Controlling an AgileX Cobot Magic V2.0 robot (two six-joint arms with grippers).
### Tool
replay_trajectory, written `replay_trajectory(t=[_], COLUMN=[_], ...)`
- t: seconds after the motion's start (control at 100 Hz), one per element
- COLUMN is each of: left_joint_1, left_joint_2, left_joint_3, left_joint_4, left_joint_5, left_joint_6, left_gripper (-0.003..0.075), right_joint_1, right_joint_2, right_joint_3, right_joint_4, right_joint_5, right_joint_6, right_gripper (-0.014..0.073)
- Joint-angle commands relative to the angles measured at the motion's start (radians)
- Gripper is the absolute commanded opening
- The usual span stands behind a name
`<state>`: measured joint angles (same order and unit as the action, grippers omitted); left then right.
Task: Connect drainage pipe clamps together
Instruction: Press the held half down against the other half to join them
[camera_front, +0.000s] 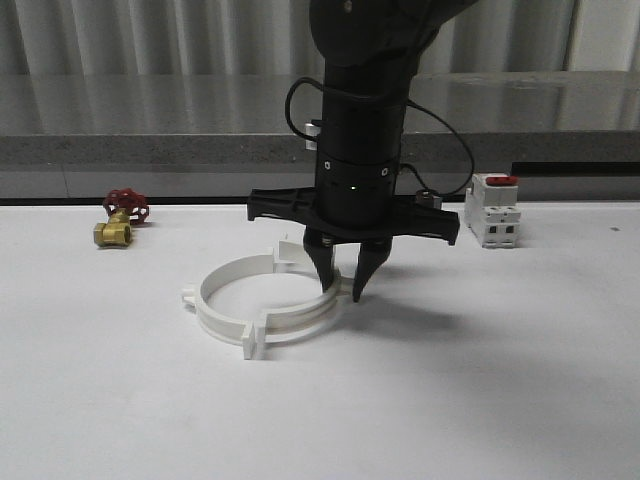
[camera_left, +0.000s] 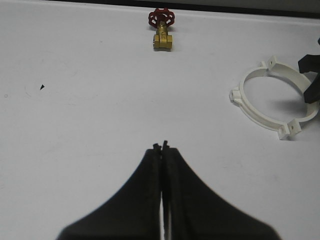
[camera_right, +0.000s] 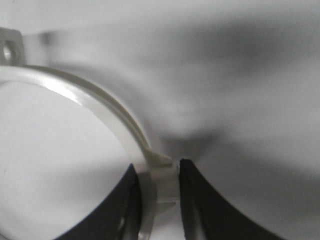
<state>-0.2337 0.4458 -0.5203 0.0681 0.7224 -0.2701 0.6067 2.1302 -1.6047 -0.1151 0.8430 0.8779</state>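
Observation:
The two white drainage pipe clamps lie as a ring on the white table. The left half (camera_front: 205, 295) (camera_left: 245, 102) lies free. The right half (camera_front: 325, 312) (camera_right: 100, 102) sits between the fingers of my right gripper (camera_front: 343, 290) (camera_right: 159, 172), which points straight down and is shut on its wall. The halves' end tabs sit side by side at the near joint (camera_front: 255, 340) and the far joint (camera_front: 285, 250); whether they are locked together I cannot tell. In the left wrist view my left gripper (camera_left: 161, 146) is shut and empty, well off to the ring's left.
A brass valve with a red handle (camera_front: 120, 222) (camera_left: 162, 30) lies at the back left. A white block with a red switch (camera_front: 493, 210) stands at the back right. The table ends at a grey ledge (camera_front: 150, 150) behind them.

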Motion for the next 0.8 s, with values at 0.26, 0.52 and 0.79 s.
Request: replay_trajectory(t=[0.26,0.52,0.79], left_joint_1=[0.000,0.000,0.000], left_joint_2=[0.005,0.005,0.005], left_joint_3=[-0.027,-0.027,-0.027], left_joint_4=[0.003,0.003,0.003], left_joint_5=[-0.064,-0.064,-0.064], left_joint_6=[-0.001,-0.001,-0.001], left_gripper=[-0.0020,-0.0020,-0.0020], right_joint_1=[0.002,0.002,0.004], right_joint_2=[-0.059,-0.057,-0.038], right_joint_3=[-0.031,-0.031,-0.031], right_joint_4=[-0.019,-0.019,-0.012], right_joint_5=[-0.033,-0.037,-0.032], right_joint_6=[0.005,0.007,0.007], right_gripper=[0.0150,0.0150,0.0150])
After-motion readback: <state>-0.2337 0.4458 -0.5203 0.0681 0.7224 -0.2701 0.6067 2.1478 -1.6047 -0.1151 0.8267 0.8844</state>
